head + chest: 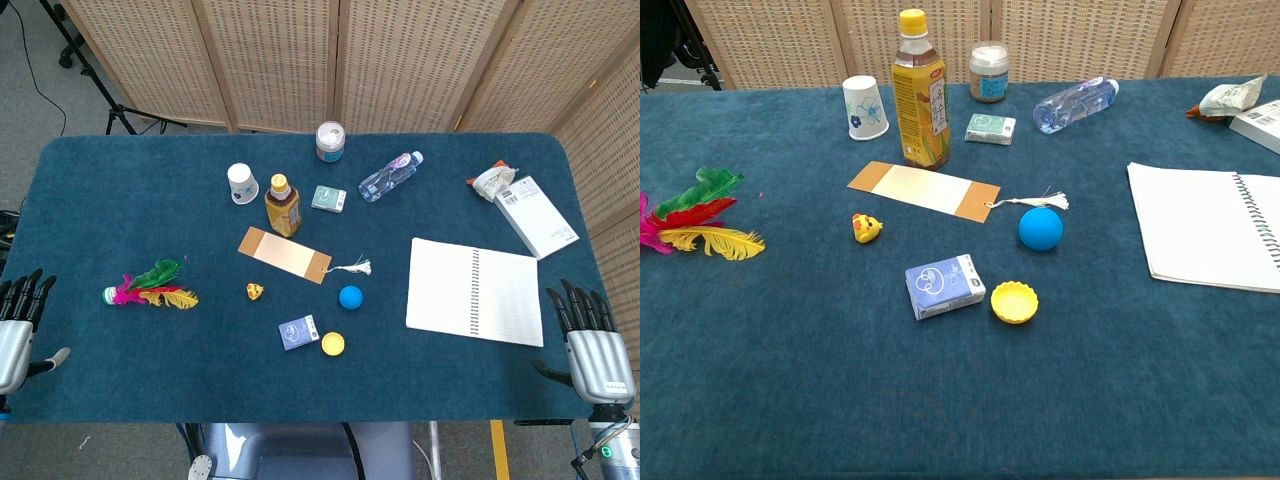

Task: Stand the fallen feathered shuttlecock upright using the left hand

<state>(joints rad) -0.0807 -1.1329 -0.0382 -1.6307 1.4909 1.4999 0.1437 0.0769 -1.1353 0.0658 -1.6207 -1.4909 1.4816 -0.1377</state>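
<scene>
The feathered shuttlecock lies on its side on the left of the blue table, its green, red, pink and yellow feathers pointing right and its base to the left. The chest view shows its feathers at the left edge. My left hand hangs off the table's left front corner, fingers apart, holding nothing, well left of the shuttlecock. My right hand is at the right front corner, fingers spread, holding nothing. Neither hand shows in the chest view.
A tea bottle, paper cup, jar, water bottle and small box are at the back. A bookmark, yellow toy, blue ball, card box, yellow cap and notebook lie nearer.
</scene>
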